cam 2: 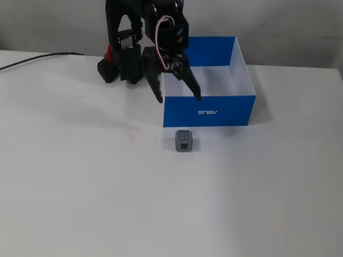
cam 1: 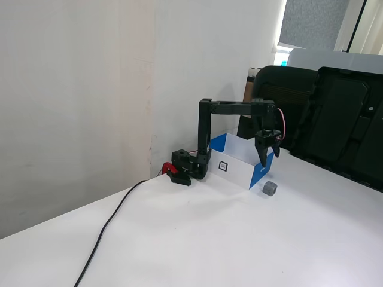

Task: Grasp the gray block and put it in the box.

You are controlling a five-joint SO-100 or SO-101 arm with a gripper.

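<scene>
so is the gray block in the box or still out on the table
Out. In both fixed views the gray block sits on the white table just in front of the box's blue side, and the open gripper holds nothing.

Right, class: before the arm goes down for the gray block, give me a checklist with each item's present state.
1. Gripper empty and fingers spread: ok.
2. Gray block lying free on the table, nothing touching it: ok.
3. Block outside the box, just in front of its blue side: ok.
4. Gripper directly over the block: not ok; it hangs at the box's front edge.
5. Box open on top: ok.
6. Cable clear of the block: ok.
</scene>
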